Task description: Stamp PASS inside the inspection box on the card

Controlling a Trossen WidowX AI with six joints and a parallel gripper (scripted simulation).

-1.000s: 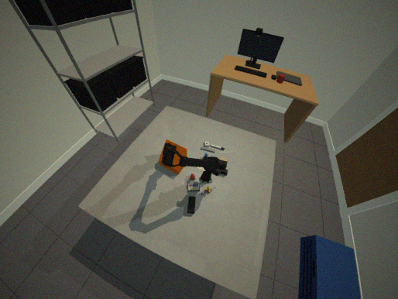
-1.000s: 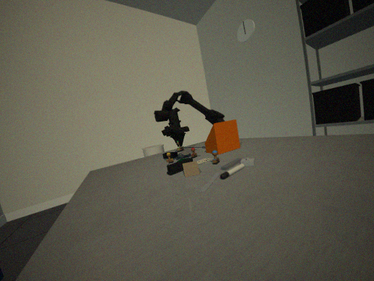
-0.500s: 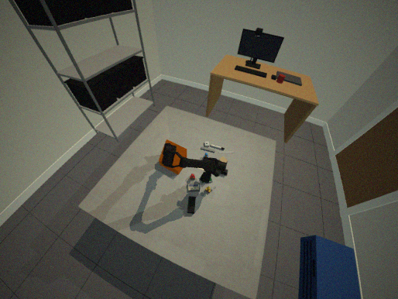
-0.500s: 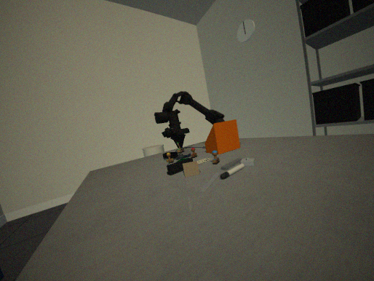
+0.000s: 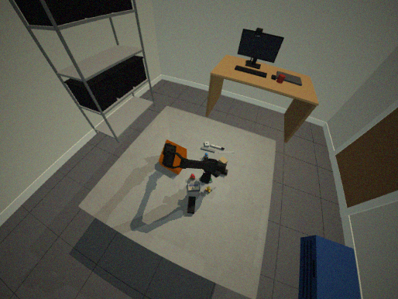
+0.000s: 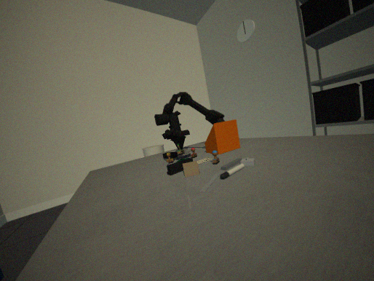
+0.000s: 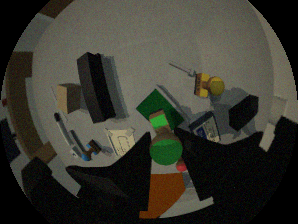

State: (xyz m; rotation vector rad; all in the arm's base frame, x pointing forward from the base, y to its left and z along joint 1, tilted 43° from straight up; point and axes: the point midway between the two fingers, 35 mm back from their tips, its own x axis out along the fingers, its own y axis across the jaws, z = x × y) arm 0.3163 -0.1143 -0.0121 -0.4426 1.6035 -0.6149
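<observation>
The gripper (image 5: pixel 206 178) (image 6: pixel 180 145) (image 7: pixel 161 132) is clamping the green-topped stamp (image 6: pixel 180 150) (image 7: pixel 166 150) between its fingers, the stamp's green-marked end lining up over the green pad (image 7: pixel 155 106) in the wrist view; whether they are touching, I cannot tell. The card (image 6: pixel 204 161) (image 7: pixel 120 142) is lying beside the pad on the table (image 5: pixel 240 217) (image 6: pixel 218 233) (image 7: pixel 145 55), while the yellow stamp (image 5: pixel 208 189) (image 6: pixel 169 158) (image 7: pixel 209 85) is standing near the pad's other side, apart from the gripper.
</observation>
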